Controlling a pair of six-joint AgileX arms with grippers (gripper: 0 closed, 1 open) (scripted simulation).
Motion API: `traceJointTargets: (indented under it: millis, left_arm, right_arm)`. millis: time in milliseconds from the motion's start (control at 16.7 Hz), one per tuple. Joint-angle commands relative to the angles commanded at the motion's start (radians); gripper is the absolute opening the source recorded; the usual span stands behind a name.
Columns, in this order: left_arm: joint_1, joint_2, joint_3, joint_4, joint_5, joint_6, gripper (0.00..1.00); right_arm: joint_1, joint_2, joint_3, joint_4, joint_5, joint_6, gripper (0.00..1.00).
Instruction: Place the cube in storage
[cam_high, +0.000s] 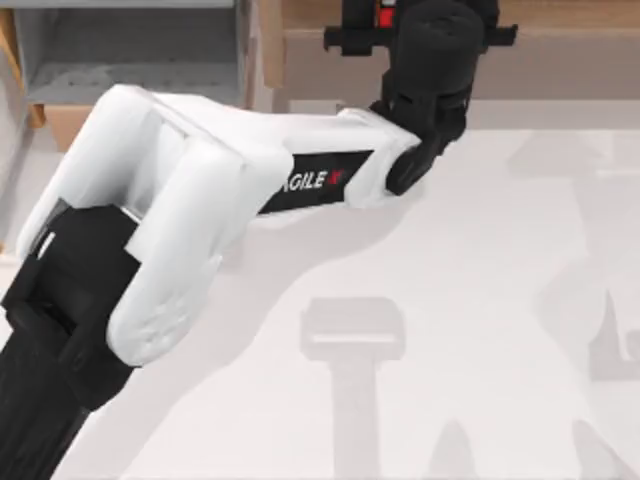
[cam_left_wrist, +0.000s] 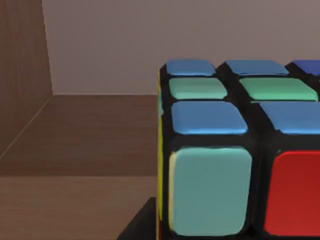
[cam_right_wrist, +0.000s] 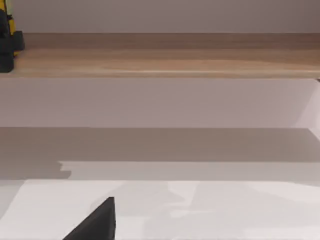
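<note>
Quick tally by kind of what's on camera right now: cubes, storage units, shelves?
Puzzle cube, at the left gripper: 1
Grey drawer-like storage: 1
Long wooden shelf: 1
Total: 3

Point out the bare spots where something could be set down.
The white table to the right of the left arm is bare. The wooden shelf beside the cube is free. It is crowded at the left gripper.
</note>
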Motion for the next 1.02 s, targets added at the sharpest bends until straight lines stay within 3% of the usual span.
traceJointTargets:
  millis: [660, 1020]
  left_arm:
    - [-0.018, -0.088, -0.081, -0.008, -0.022, 0.004, 0.0]
    - [-0.028, -0.175, -0.052, -0.257, 0.053, 0.015, 0.0]
  right_arm:
    - [0.0, 0.0, 0.0, 0.0, 0.0, 0.0, 1.0]
    - [0.0, 0.0, 0.0, 0.0, 0.0, 0.0, 1.0]
